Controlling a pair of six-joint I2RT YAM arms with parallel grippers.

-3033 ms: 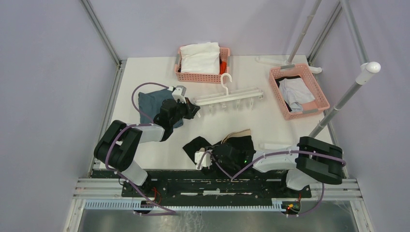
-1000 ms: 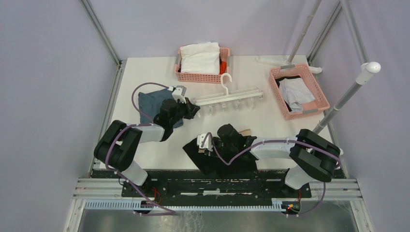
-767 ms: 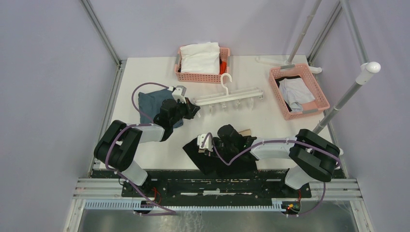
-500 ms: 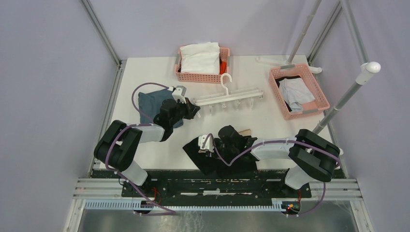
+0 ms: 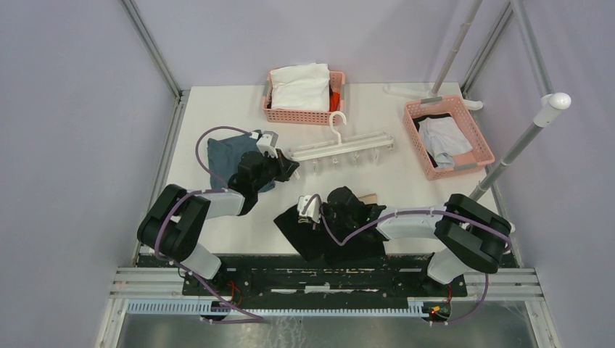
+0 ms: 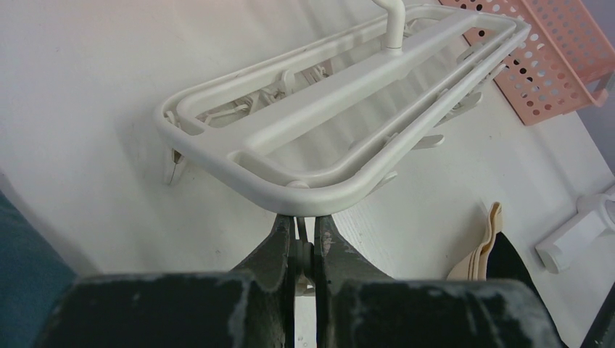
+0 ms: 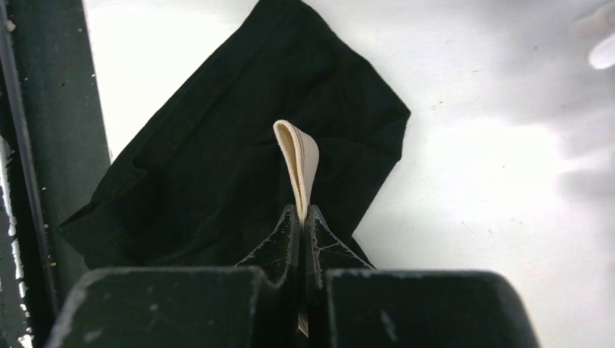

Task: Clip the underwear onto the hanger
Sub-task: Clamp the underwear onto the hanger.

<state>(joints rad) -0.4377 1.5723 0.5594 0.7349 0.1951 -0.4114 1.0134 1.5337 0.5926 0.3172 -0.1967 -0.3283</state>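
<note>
Since a second ago the right gripper (image 5: 324, 217) has snapped shut, and the white plastic frame hanger (image 5: 341, 147) has slid slightly left with the left arm. From above, the left gripper (image 5: 289, 165) meets the hanger's left end at mid-table, just right of a folded blue-grey cloth (image 5: 221, 156). The right gripper sits over the black boxer briefs (image 5: 308, 239), crumpled at the near edge of the white table (image 5: 406, 181). One pink mesh basket (image 5: 303, 114) stands at the far side, another pink basket (image 5: 464, 165) at the right, with lilac walls around. At the left wrist, the left gripper (image 6: 304, 239) has its jaws almost together, pinching a small white piece just under the hanger's (image 6: 348, 94) end rail. At the right wrist, the right gripper (image 7: 299, 217) is clamped on an upright fold of the beige waistband (image 7: 299, 156), and the briefs' black fabric (image 7: 217, 167) lies flat beyond it.
</note>
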